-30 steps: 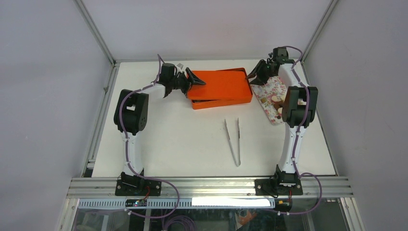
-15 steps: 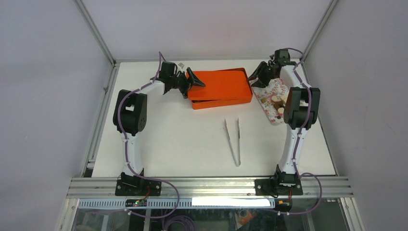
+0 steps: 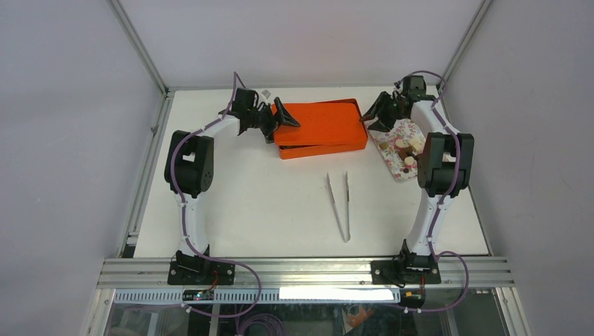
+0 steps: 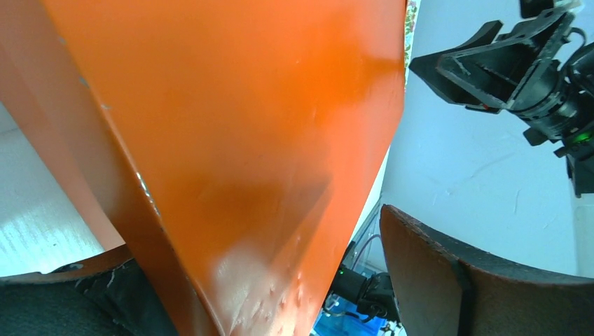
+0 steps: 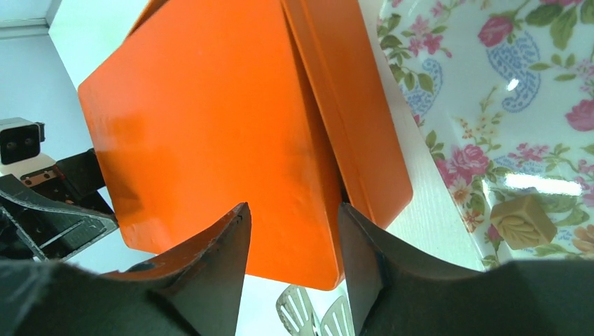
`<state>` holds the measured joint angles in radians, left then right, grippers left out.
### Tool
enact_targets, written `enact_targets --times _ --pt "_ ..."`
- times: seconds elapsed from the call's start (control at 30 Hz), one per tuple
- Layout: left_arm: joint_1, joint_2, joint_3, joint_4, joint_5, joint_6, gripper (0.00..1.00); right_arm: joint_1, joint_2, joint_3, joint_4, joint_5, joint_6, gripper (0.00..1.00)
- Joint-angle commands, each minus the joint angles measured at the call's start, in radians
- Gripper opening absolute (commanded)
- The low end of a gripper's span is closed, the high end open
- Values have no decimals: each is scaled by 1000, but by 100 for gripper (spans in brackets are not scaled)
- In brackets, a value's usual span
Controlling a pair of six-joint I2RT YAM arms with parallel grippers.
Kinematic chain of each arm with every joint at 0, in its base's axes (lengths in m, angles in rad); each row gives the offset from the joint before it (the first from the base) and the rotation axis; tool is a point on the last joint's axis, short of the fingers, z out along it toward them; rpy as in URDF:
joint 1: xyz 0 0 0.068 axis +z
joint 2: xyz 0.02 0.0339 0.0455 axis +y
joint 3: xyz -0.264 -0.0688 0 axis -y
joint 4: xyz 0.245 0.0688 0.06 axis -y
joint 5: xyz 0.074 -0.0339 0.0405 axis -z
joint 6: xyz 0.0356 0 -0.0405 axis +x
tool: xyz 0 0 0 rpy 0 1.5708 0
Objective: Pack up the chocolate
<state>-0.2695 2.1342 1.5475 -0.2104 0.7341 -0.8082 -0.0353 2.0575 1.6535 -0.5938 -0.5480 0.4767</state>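
**Both my grippers loose at the ends of the tin, chocolate on the tray**

My left gripper (image 3: 281, 127) sits at the 9 o'clock end of the orange tin (image 3: 322, 126). Its jaws are spread wide around the end of the lid (image 5: 210, 119), and the far finger stands clear of the metal, so I am clasping nothing.

My right gripper (image 3: 373, 113) is at the tin's 3 o'clock end. Its jaws are parted, and the lid's corner shows in the gap beyond the tips. It has released too.

The tin lies at 12 o'clock on the white table (image 3: 266, 203), with the lid resting on it. The chocolate (image 5: 523, 222) lies on the floral tray (image 3: 387, 133), at 2 o'clock on the table and just beside the tin's right end. It is a handful of small brown, tan and cream pieces, and the nearest is a tan cube with a leaf pattern. The tweezers (image 3: 340, 203) lie mid-table, at 6 o'clock from the tin, touching nothing.
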Motion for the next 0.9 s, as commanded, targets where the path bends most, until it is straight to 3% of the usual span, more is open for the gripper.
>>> enact_targets --times 0.0,0.67,0.87 --pt "-6 -55 32 -81 -25 95 87 -2 -86 -14 58 -8 -27 52" --pt "15 -90 -4 -152 -48 147 92 0 -43 -27 68 -65 -19 50" --pt "30 -112 0 -215 -65 194 99 0 -40 -21 71 -64 -13 50"
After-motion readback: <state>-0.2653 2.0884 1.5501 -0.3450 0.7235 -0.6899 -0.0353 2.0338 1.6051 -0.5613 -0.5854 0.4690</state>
